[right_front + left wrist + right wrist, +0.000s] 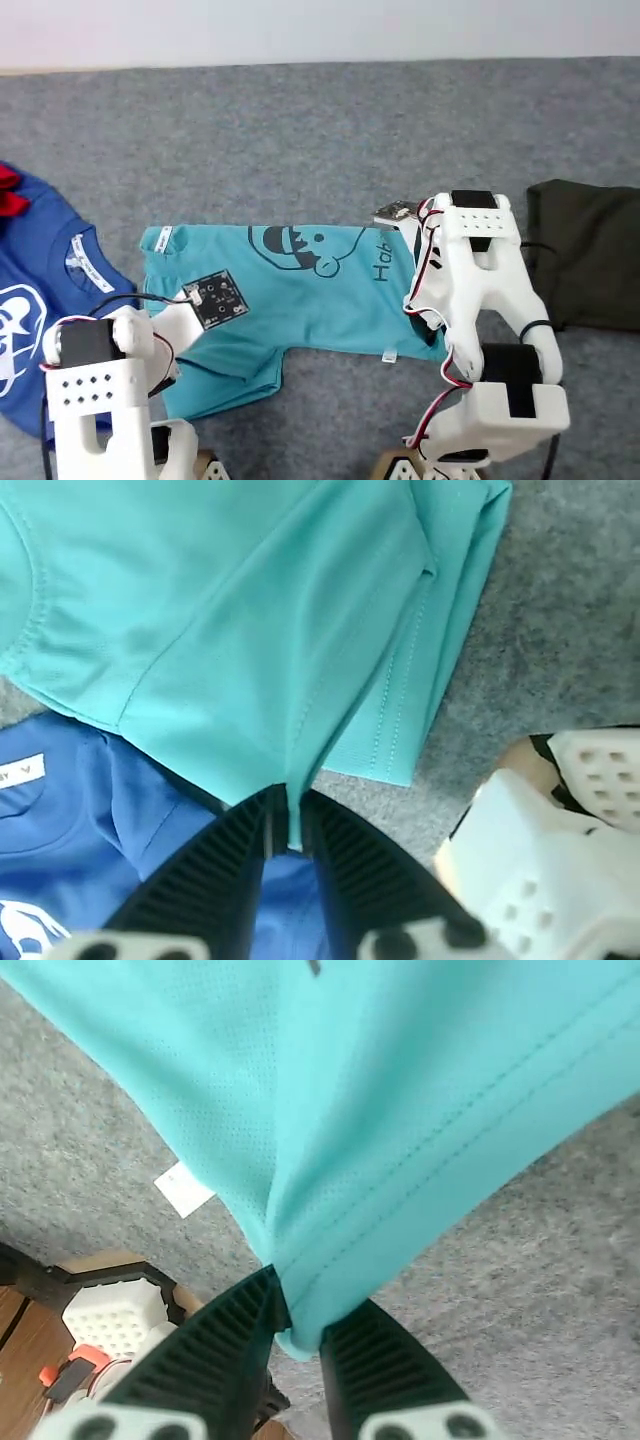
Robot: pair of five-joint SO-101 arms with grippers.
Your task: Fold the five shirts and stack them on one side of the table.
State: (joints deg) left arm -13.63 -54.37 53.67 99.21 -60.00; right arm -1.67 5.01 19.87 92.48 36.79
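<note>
- Here the teal shirt [300, 290] lies sideways across the middle of the grey bench [300, 120], printed side up, with its collar end toward the left.
- The left arm [100, 380] stands at the shirt's near left corner.
- The left gripper [285, 818] is closed on a fold of the teal shirt, and the cloth is pinched tight between its black fingers [230, 860].
- The right arm [480, 300] reaches over the shirt's right end.
- The right gripper [297, 1322] is clamped on the shirt's stitched hem, which bunches where the jaws meet.
- A small white tag [183, 1188] sticks out from the teal cloth close to that grip.
- A blue shirt [40, 300] with a white print lies spread at the bench's left edge. In the left wrist view the teal cloth overlaps its edge.
- A dark green shirt [585, 255] sits folded at the bench's right edge, just beside the right arm and apart from the teal shirt.
</note>
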